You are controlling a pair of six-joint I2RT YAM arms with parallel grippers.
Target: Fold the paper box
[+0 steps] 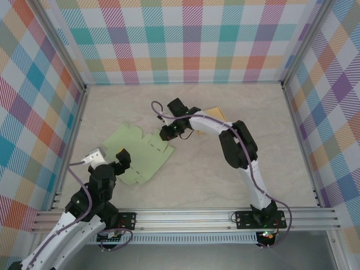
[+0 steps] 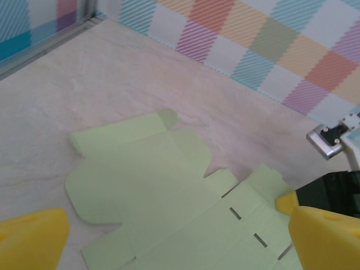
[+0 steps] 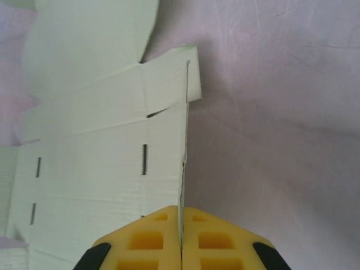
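Note:
The paper box (image 1: 138, 152) is a pale green, unfolded sheet with slots, lying flat on the table at centre left. My right gripper (image 1: 167, 133) is at its far right edge. In the right wrist view the right gripper (image 3: 181, 216) is shut on a thin flap of the paper box (image 3: 101, 157), which stands up edge-on between the yellow fingers (image 3: 152, 239). My left gripper (image 1: 120, 163) hovers over the sheet's near left part. It stands open, with the paper box (image 2: 157, 191) below and between its yellow fingertips (image 2: 34, 239).
A tan cardboard piece (image 1: 216, 115) lies behind the right arm. Plaid walls close in the table on three sides, and a metal rail (image 1: 185, 216) runs along the near edge. The right arm's black wrist (image 2: 332, 191) shows at the sheet's right edge.

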